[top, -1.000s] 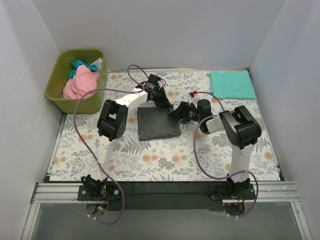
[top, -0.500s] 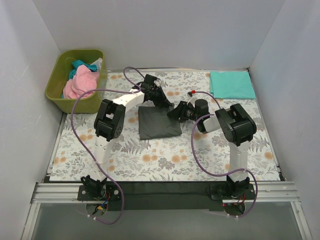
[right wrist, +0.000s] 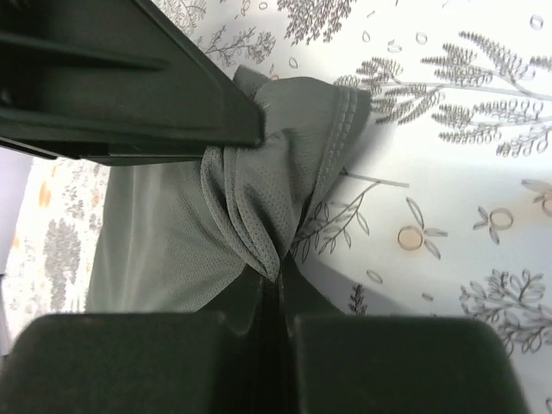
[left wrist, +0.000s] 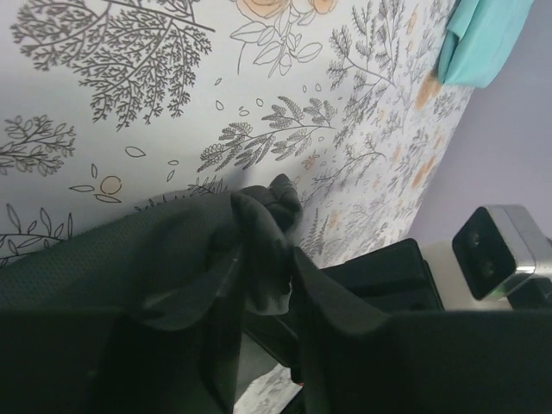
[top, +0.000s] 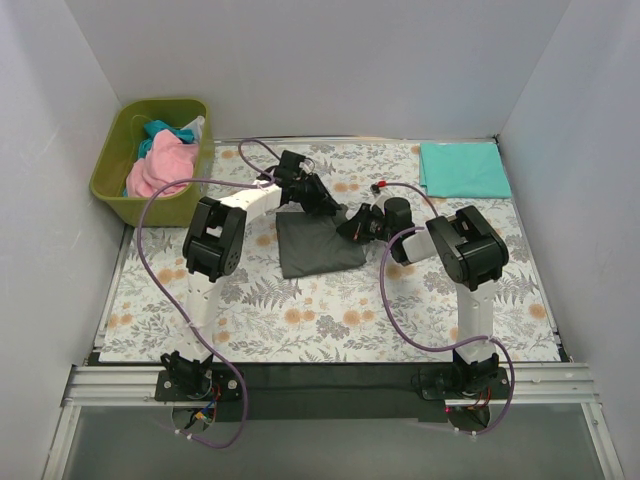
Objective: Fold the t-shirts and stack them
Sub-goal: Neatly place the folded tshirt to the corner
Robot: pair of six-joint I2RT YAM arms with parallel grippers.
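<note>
A dark grey t-shirt lies folded into a rectangle in the middle of the floral table cloth. Both grippers meet at its far right corner. My right gripper is shut there, pinching a bunched fold of the grey t-shirt at its fingertips. My left gripper hangs just behind it. In the left wrist view its jaws stand apart, a dark wad of the t-shirt loose between them. A teal-green t-shirt lies folded at the far right corner.
An olive-green bin at the far left holds a pink t-shirt and a teal one. White walls close in the table on three sides. Purple cables loop around both arms. The teal-green t-shirt shows in the left wrist view too.
My right gripper has closed on the grey t-shirt's far right corner. My left gripper's jaws have parted. Both grippers have shifted slightly left.
</note>
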